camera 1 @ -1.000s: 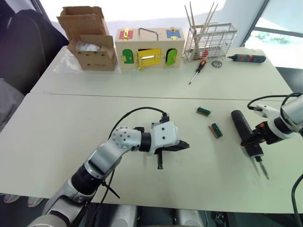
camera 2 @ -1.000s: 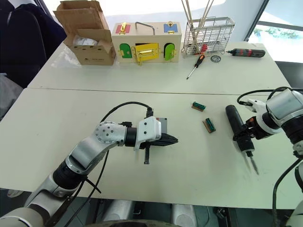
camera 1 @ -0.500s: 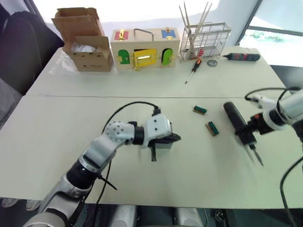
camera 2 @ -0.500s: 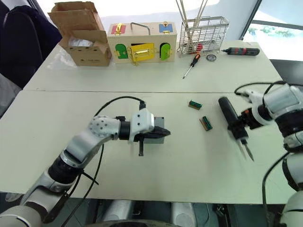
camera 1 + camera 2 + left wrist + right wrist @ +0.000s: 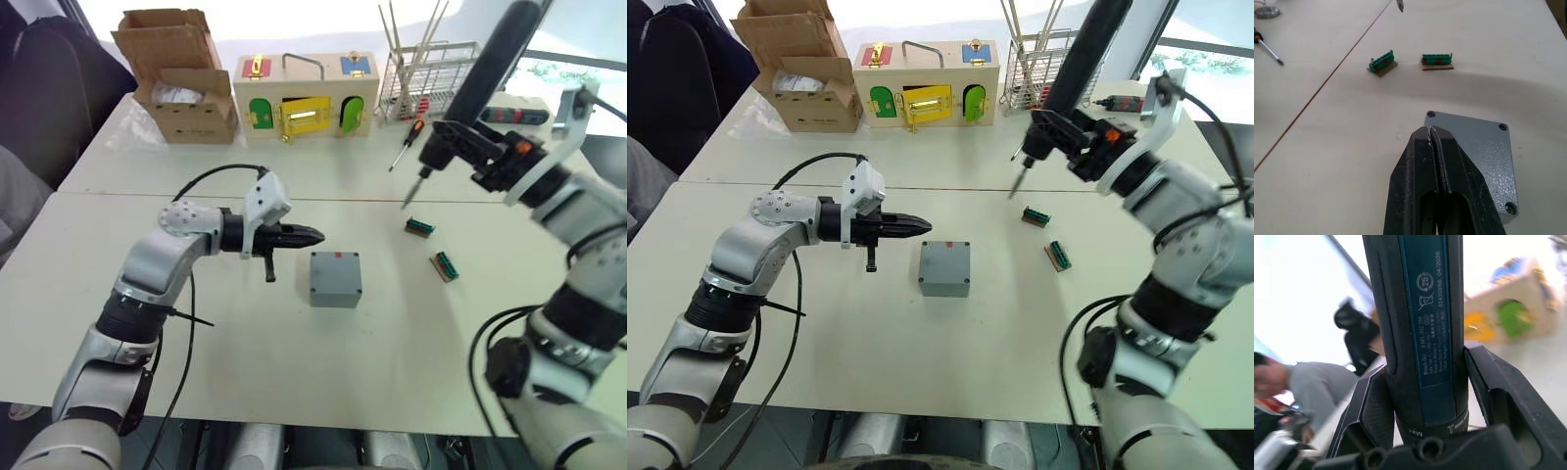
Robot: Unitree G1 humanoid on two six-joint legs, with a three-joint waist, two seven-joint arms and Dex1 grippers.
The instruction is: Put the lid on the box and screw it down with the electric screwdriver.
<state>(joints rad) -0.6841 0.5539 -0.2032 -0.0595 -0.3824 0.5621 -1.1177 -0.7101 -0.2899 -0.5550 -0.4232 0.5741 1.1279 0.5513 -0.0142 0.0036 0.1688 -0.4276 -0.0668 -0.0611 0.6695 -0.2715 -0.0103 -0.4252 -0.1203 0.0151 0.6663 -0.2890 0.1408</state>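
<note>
My right jaws point(image 5: 470, 147) clamp the electric screwdriver point(image 5: 487, 69) aloft; my left jaws point(image 5: 312, 234), closed and empty, hover beside the lidded box point(image 5: 335, 278) on the worktop point(image 5: 411, 362). A tilted bit could slip off a screw.

Grey box point(image 5: 335, 279), red mark; black-and-blue electric screwdriver point(image 5: 1422, 328).

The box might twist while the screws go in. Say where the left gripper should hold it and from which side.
Grip the box across two opposite side walls, below the lid, coming in low from the robot's left, where the left gripper sits shut beside it. The walls are flat, upright and parallel, so the fingers would likely seat well, and the corner screw holes stay free.
</note>
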